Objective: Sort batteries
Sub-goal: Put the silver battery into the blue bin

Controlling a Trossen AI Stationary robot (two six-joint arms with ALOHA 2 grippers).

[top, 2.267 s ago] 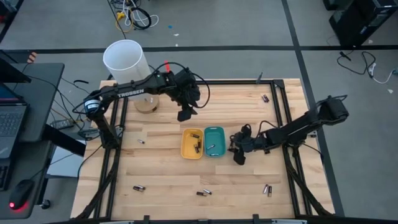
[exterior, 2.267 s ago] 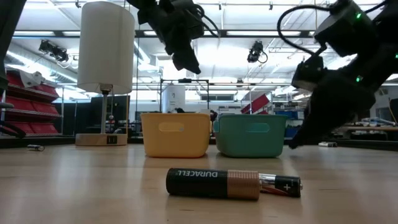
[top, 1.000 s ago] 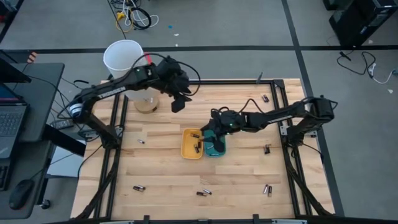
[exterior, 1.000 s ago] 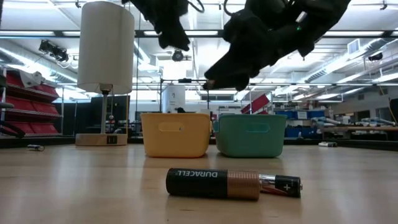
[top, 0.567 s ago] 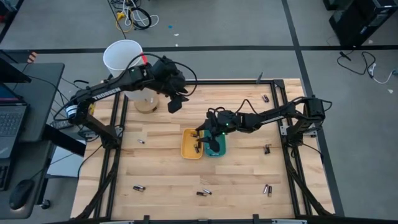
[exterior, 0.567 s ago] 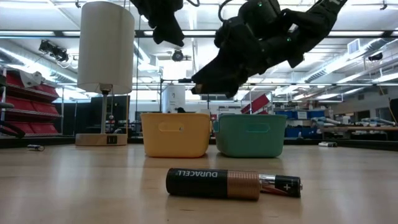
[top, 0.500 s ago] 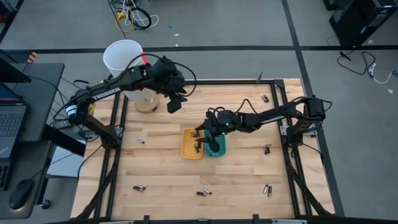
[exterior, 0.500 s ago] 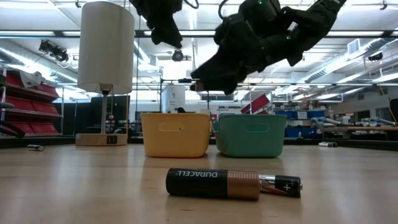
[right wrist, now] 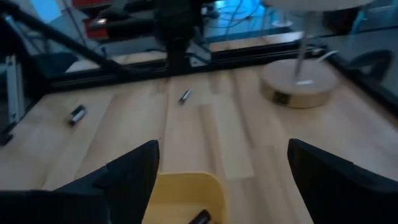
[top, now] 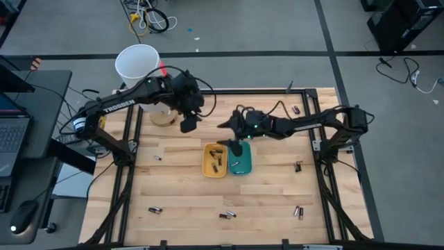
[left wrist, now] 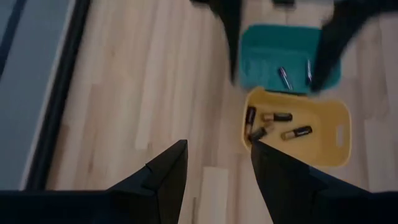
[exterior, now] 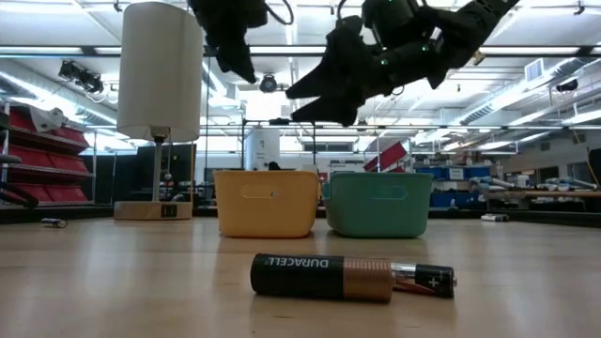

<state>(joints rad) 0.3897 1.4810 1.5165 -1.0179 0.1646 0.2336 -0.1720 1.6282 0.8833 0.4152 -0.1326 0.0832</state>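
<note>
High view: small cylindrical batteries are seen scattered over the pale wooden slatted table (top: pixel 180 187) and gathered in two small rectangular plastic trays at its middle. The yellow tray (top: pixel 214 160) holds four dark and copper-banded cells (left wrist: pixel 274 116), lying at mixed angles; the teal tray (top: pixel 241 158), touching it on the right, holds two slimmer silvery cells (left wrist: pixel 283 77). Loose cells are found near the front edge (top: pixel 227 215), at the front left (top: pixel 154 209), at the front right (top: pixel 297 211), at the right edge (top: pixel 298 166), at the far right corner (top: pixel 295 109) and on the left side (top: pixel 157 157). In the low view one black-and-copper cell marked DURACELL (exterior: pixel 321 277) is seen lying on its side in the foreground, with a slimmer cell (exterior: pixel 423 279) partly hidden behind it.

The left gripper (top: pixel 187 124) is held above the table near the round wooden base of a white-shaded lamp (top: pixel 141 66), its fingers (left wrist: pixel 168 169) parted with nothing between them. The right gripper (top: pixel 229 135) is held well above the far ends of the trays, its fingers (right wrist: pixel 130 171) spread wide and empty.
</note>
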